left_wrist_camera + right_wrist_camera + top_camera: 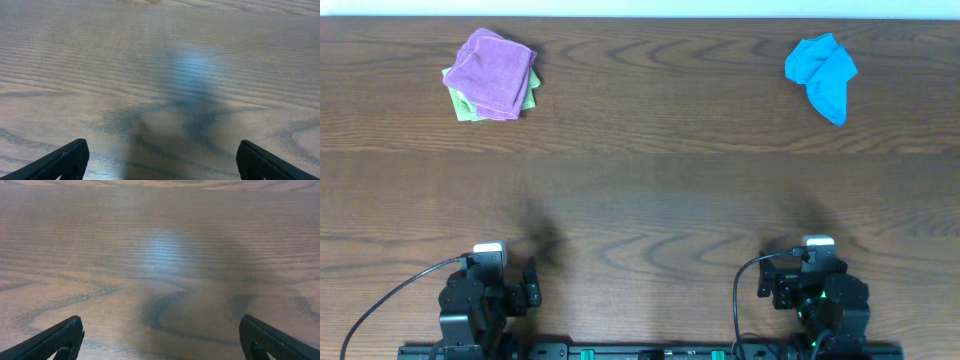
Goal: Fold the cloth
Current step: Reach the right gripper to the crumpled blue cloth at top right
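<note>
Far right corner of the table: the cloth (820,72) lies here in a crumpled blue heap. It is not flat and not folded yet.
Which way it lies: its long side runs on a slant, from the far left down to a point at the near right.
Right gripper (160,339): its two fingers (57,339) are spread wide with nothing between them, only bare wood. It sits low at the near edge.
Left gripper (160,159): also spread wide and holding nothing, at the near edge on the other side.
Nearer arm: the right one, I think. The cloth is almost straight ahead of it, but well apart, across the whole table. The left arm is much farther off.
Table (650,200): dark wood, smooth and flat, a bit shiny under the light.
Room: lots of bare wood between the arms and the cloth, good for spreading it out.
Other cloths: a purple cloth (492,70) sits on top of a green cloth (465,108) at the far left, well apart from the blue one.
</note>
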Motion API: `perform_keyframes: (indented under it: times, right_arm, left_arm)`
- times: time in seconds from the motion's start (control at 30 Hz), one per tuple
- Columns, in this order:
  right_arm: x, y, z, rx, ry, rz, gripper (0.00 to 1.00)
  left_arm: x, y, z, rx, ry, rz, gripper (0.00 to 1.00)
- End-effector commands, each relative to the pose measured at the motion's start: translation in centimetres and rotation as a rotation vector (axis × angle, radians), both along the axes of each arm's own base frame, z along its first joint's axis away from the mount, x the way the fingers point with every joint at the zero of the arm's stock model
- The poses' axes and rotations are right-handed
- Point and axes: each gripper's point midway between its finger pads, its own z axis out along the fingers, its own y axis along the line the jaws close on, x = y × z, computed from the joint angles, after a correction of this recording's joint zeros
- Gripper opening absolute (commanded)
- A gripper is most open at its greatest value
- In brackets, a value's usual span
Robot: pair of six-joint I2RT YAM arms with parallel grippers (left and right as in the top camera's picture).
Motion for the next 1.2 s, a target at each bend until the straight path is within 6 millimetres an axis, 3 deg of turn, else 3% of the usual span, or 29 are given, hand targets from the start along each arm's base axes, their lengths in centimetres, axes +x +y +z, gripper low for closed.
perform_keyframes:
  times: [0.0, 0.9, 1.0, 1.17]
  right_arm:
    - [0.0, 0.0, -0.4, -0.005, 0.002, 0.005, 0.99]
    - [0.0, -0.1, -0.4, -0.009, 0.001, -0.001, 0.99]
    - [0.3, -0.3, 0.4, -0.004, -0.022, -0.019, 0.99]
    - [0.6, -0.7, 3.5, 0.050, -0.011, -0.079, 0.99]
  left_arm:
    - [-1.0, 0.2, -1.4, 0.013, 0.061, 0.003, 0.95]
    - [-1.0, 0.2, -1.4, 0.013, 0.061, 0.003, 0.95]
    - [-1.0, 0.2, -1.4, 0.013, 0.061, 0.003, 0.95]
    - [-1.0, 0.2, -1.4, 0.013, 0.061, 0.002, 0.95]
